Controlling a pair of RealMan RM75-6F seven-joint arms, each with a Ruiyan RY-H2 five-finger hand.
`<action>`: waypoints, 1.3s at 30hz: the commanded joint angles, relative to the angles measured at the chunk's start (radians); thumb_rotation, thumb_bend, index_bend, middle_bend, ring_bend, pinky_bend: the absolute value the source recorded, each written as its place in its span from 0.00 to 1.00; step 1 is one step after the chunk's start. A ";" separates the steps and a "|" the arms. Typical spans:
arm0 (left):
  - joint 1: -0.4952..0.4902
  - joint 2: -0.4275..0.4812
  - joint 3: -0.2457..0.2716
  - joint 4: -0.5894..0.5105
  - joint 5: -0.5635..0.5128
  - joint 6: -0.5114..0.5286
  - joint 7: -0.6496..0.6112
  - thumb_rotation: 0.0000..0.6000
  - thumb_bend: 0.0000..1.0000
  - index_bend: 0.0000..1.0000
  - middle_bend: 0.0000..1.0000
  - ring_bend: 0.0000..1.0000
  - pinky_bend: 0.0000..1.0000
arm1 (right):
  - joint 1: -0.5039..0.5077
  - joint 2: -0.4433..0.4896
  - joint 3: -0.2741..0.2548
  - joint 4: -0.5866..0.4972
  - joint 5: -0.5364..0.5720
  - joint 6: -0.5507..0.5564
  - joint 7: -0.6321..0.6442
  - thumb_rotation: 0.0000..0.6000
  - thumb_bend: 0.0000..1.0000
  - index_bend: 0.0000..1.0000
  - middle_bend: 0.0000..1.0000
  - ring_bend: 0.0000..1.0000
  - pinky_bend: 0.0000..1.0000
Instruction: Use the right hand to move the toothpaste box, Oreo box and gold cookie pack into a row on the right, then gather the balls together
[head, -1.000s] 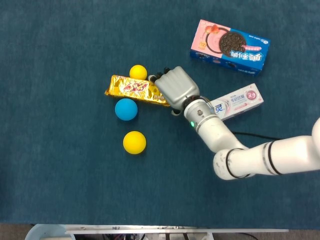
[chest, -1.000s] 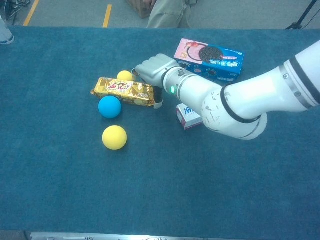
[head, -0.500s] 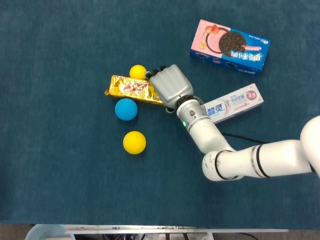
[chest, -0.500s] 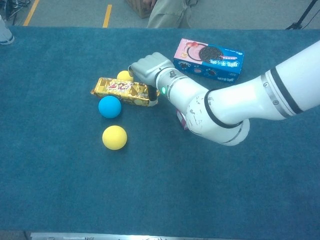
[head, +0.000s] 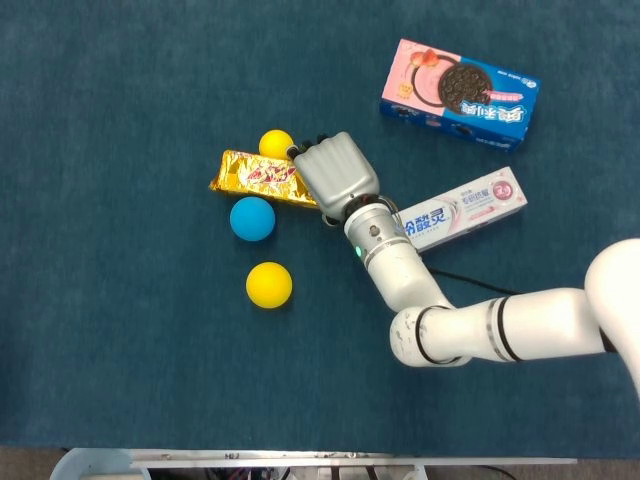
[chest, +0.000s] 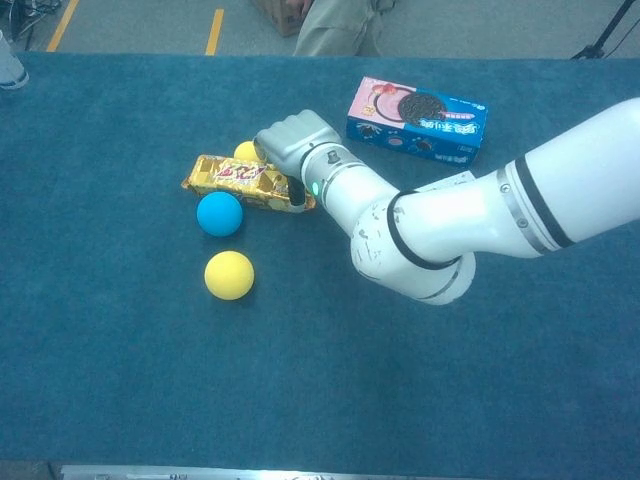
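The robot's grey right hand rests over the right-hand end of the gold foil-wrapped cookie pack, fingers curled down across it — whether they have closed on the wrapper or only press on it cannot be told from either view. The placing reads as the start of a grasp, since the pack is the one flat item not yet on the right. The pack itself is a long, crinkled, shiny gold bar with red lettering, lying flat on the blue felt table a little left of centre. Two boxes already sit to the right: the blue-and-pink cardboard Oreo box at two o'clock from the hand, and the white-and-pink toothpaste box at four o'clock, partly behind the white forearm. A small yellow ball touches the pack's far edge at twelve o'clock; a blue ball sits just beside its near edge at six, and a second yellow ball lies further toward six. The left hand is in neither view.
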 joint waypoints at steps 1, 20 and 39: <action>0.000 -0.001 0.000 0.003 -0.001 0.000 -0.003 1.00 0.31 0.08 0.20 0.03 0.07 | -0.004 -0.013 0.006 0.011 -0.009 0.004 -0.005 1.00 0.18 0.25 0.34 0.30 0.67; 0.001 -0.006 0.002 0.019 0.003 0.001 -0.018 1.00 0.31 0.09 0.20 0.03 0.07 | -0.069 -0.006 0.032 -0.003 -0.130 0.002 0.029 1.00 0.35 0.49 0.39 0.39 0.76; -0.008 -0.016 -0.004 0.018 0.002 -0.007 -0.004 1.00 0.31 0.09 0.20 0.03 0.07 | -0.248 0.378 0.014 -0.356 -0.348 -0.032 0.249 1.00 0.35 0.51 0.40 0.42 0.76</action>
